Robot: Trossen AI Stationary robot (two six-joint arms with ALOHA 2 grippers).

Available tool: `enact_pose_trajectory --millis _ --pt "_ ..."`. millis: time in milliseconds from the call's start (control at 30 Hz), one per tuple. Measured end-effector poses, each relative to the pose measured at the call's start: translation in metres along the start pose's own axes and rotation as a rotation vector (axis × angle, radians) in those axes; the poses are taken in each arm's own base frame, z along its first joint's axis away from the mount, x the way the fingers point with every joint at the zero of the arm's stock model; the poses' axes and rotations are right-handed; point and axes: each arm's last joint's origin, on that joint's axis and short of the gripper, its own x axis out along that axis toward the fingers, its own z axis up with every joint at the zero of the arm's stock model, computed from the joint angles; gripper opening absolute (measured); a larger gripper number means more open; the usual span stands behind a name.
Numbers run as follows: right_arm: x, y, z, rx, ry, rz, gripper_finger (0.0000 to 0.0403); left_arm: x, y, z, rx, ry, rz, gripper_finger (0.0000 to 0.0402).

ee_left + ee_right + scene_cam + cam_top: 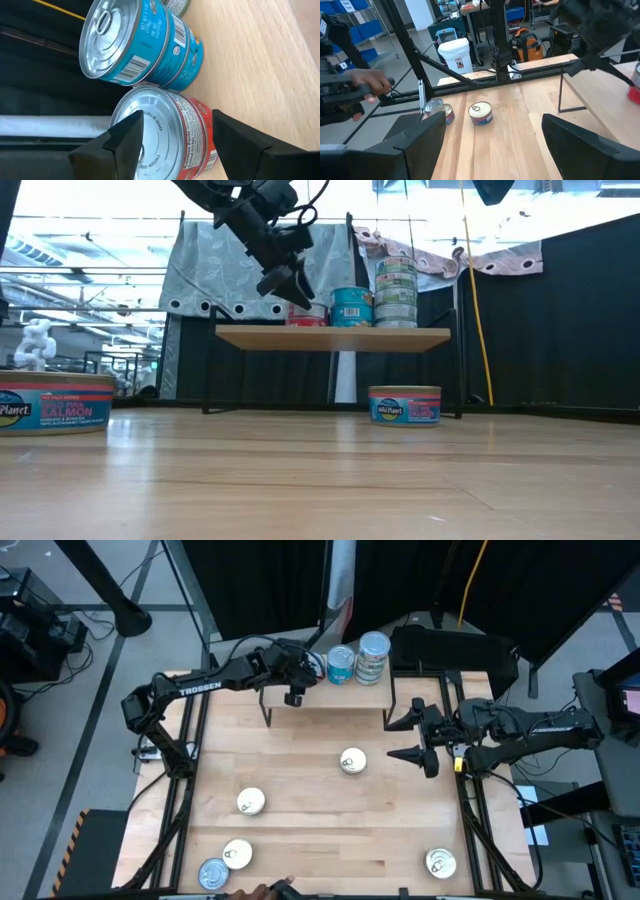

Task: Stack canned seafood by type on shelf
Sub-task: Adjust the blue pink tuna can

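The shelf stands at the table's far middle. On its top stand a red-sided tin, a stack of two blue tins and a taller stack of green-sided tins. My left gripper hangs open just above and in front of the red tin, slanting down, one finger on either side and clear of it. My right gripper waits open above the table's right side. Several loose tins lie on the table, one near the middle.
Loose tins rest at the near left and near right. A person's hand shows beyond the table's near edge. The table's middle between shelf and tins is bare wood.
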Motion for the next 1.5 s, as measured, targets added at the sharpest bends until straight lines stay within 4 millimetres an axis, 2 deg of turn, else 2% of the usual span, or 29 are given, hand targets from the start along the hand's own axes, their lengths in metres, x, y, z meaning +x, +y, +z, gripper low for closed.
enact_pose_trajectory --millis 100,200,333,500,733,1100,1300,1500 --pt "0.0 0.0 -0.001 0.0 0.01 -0.003 0.032 -0.001 -0.001 0.001 -0.013 0.004 0.003 0.0227" --pt "0.001 -0.001 -0.003 0.006 0.032 -0.009 0.032 -0.013 -0.005 0.01 -0.04 -0.018 -0.001 0.0227" --pt "0.006 -0.001 -0.014 0.002 0.093 -0.017 0.032 -0.042 -0.02 0.03 -0.042 -0.064 -0.052 0.0226" --pt "0.018 -0.004 -0.038 -0.018 0.134 -0.006 0.032 -0.092 -0.048 0.061 -0.1 -0.188 -0.147 0.0226" --pt "0.028 -0.005 -0.049 -0.051 0.184 0.021 0.032 -0.142 -0.097 0.089 -0.294 -0.235 -0.354 0.0226" --pt "0.047 0.005 -0.058 0.018 0.233 0.083 0.032 -0.195 -0.195 0.114 -0.482 -0.072 -0.679 0.0226" --pt "0.057 0.014 -0.062 0.008 0.234 0.123 0.032 -0.226 -0.252 0.116 -0.55 0.064 -0.714 0.0226" --pt "0.066 0.017 -0.071 -0.001 0.278 0.127 0.032 -0.239 -0.309 0.106 -0.641 0.275 -0.652 0.0222"
